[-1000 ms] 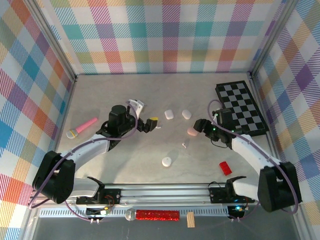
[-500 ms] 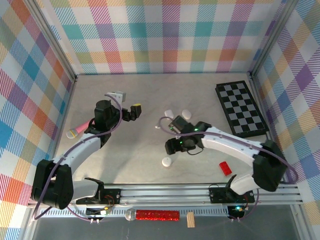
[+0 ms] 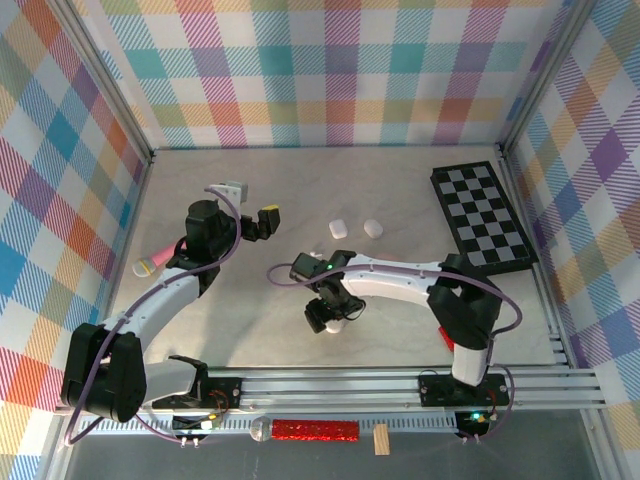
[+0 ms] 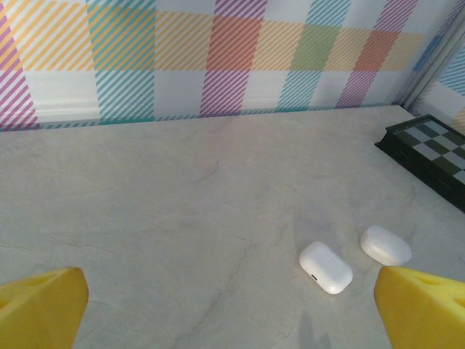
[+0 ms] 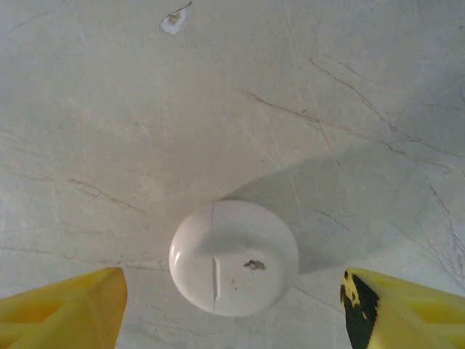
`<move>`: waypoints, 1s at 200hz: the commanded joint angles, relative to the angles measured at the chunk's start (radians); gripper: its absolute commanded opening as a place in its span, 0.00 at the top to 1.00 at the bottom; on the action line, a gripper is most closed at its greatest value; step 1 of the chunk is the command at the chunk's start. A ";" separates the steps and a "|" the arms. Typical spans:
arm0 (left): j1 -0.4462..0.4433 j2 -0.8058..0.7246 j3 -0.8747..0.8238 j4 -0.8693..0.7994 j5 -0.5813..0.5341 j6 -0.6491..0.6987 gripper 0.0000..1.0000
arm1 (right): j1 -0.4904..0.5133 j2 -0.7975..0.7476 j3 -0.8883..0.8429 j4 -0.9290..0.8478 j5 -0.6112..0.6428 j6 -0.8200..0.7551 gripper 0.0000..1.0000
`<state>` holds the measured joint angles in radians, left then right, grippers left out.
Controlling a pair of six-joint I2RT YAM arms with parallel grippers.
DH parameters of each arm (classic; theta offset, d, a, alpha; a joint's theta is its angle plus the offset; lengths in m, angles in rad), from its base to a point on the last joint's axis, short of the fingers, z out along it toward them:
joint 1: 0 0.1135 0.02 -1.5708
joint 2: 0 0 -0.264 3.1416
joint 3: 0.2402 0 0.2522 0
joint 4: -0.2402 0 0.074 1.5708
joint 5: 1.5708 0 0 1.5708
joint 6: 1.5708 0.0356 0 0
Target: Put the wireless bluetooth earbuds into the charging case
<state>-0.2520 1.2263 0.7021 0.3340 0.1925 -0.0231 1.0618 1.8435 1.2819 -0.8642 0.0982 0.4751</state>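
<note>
Tabletop: a matte, pale tabletop [image 5: 327, 87] with a marble-like surface and thin brown veins, boxed in by plaid walls [image 4: 218, 58].
Round case: a glossy white plastic round case [image 5: 232, 258], closed. It has a straight seam on its left half and a small dark mark near the middle. It lies flat toward the near side of the tabletop.
Other cases: a smooth white oblong case [image 4: 325, 267] with rounded corners and a white oval case [image 4: 386, 245]. They lie just beside each other, not touching, at mid-tabletop.
Earbud: a tiny white earbud [image 5: 173, 20] with a tan spot lies on bare tabletop, well apart from the round case and outside every case.
Earbud axis: in my right wrist view its long axis slants from lower left to upper right. It is too small to tell which end is the stem.
Right tool: my right tool [image 5: 232, 313] hangs over the round case. Its yellow pads [image 5: 62, 305] stand wide apart, one on each side, clear of the shell, and it grips nothing.
Left tool: my left tool [image 4: 232, 309] is spread fully and empty. It hovers above the left of the tabletop and faces the two white cases.
Change: a second ago my right tool was over by the checkerboard [image 3: 487, 215], and my right arm has since swung across to the round case. My left tool has drawn back from the centre toward the left, and has barely shifted in the last half second.
Bystanders: the black-and-white checkerboard lies flat at the right rear, and a pink toy microphone [image 3: 160, 258] lies at the left.
</note>
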 commanded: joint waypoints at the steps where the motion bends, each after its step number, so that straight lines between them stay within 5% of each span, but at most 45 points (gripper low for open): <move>1: 0.011 -0.023 -0.015 -0.003 0.005 -0.007 0.00 | 0.005 0.045 0.046 -0.080 0.014 0.036 0.23; 124: 0.011 -0.009 -0.024 0.000 0.002 0.021 0.00 | 0.009 0.154 0.099 -0.101 -0.017 0.051 0.45; 200: 0.008 -0.040 -0.094 0.192 0.057 -0.023 0.00 | -0.111 -0.061 -0.017 0.076 -0.029 0.109 0.51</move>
<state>-0.2520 1.2209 0.6514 0.3668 0.2005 -0.0135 1.0203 1.9045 1.3079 -0.8745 0.0780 0.5453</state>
